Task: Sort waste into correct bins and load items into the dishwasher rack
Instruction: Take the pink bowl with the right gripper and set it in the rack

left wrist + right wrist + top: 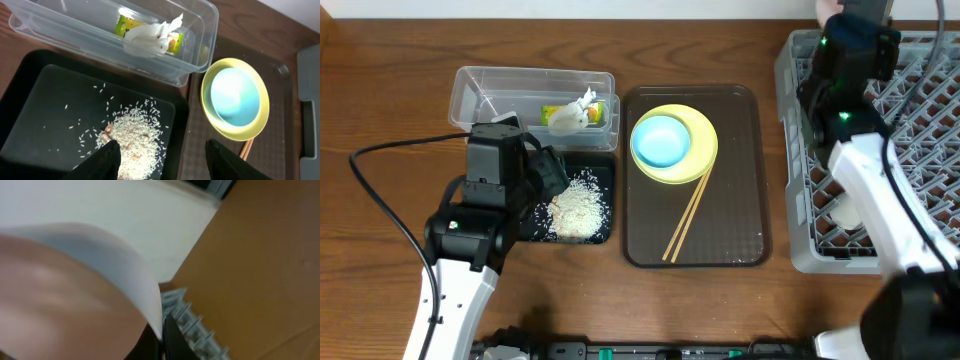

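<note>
My left gripper [162, 160] is open and empty, high over the black tray [45, 95] and its heap of rice [134, 135]. The clear tub [200, 30] behind holds the green-and-yellow wrapper [122, 25] and the white tissue [147, 37]. The light blue bowl [660, 140] sits in the yellow plate [705, 150], with the chopsticks [688, 220] beside it. My right gripper [164, 335] is shut on the rim of the pale pinkish-white bowl [75, 280], held tilted over the far edge of the grey rack [800, 200]. A small white cup [845, 212] shows in the rack, partly behind my right arm.
The plate, blue bowl and chopsticks lie on the dark brown serving tray [740, 240] between the black tray and the rack. The rack's pegs [195, 325] stand just under the held bowl. A black cable [380, 200] loops from my left arm, above the table.
</note>
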`<state>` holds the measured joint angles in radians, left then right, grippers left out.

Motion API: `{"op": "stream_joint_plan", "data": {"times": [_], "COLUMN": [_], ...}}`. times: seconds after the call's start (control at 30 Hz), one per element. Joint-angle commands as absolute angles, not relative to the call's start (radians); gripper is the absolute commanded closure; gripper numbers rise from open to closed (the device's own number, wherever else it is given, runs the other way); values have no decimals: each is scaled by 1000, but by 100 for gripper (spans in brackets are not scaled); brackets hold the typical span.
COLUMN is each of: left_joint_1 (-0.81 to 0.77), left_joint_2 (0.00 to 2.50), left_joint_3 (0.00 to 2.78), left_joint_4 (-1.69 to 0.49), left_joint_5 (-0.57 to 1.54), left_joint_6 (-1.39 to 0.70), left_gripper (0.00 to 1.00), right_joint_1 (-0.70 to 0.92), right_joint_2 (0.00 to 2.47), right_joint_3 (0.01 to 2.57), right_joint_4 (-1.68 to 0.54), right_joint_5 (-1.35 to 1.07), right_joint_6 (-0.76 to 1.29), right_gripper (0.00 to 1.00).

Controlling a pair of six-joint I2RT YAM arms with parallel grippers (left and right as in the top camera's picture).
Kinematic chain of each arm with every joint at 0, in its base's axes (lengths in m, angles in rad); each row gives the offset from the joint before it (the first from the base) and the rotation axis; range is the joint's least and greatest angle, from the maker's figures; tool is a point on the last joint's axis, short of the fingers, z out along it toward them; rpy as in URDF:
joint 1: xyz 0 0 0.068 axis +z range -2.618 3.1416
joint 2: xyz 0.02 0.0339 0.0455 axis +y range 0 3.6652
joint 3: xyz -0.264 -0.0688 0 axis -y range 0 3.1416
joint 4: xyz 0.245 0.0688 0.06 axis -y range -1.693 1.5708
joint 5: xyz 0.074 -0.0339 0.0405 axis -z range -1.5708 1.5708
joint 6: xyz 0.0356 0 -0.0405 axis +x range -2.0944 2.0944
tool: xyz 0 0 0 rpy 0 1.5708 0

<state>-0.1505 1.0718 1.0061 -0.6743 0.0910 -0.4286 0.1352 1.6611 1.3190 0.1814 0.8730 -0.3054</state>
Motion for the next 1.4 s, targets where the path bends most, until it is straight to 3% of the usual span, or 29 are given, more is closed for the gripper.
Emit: {"op": "stream_joint_plan", "data": {"times": [0.0,0.17,0.5,1.17,1.3,1.37], "left_joint_1": [-144,-144,-144,-144,-144,-144], "left_joint_2": [1071,1072,1088,1117,1117,1117], "left_joint_3": [1006,1006,1005,1005,1005,1005], "left_joint_4": [-672,-673,-673,-673,-673,-673], "left_joint_5": [96,96,96,96,97,96], "left_joint_6": [-411,-411,-411,-411,-411,-411], "left_gripper": [43,43,43,43,42,42], "right_joint_1": [89,57,56,140,142,142], "right_joint_2": [1748,1879,2051,1974,1891,1849], "right_joint_3": [1327,1327,1327,1327,1327,1327], "right_joint_4": [313,504,501,-65,-252,-337], "right_joint_5": [957,973,979,936,718,585], "right_joint_6": [-527,-656,-636,-182,-72,-22], "right_gripper": [99,99,99,99,79,60]}}
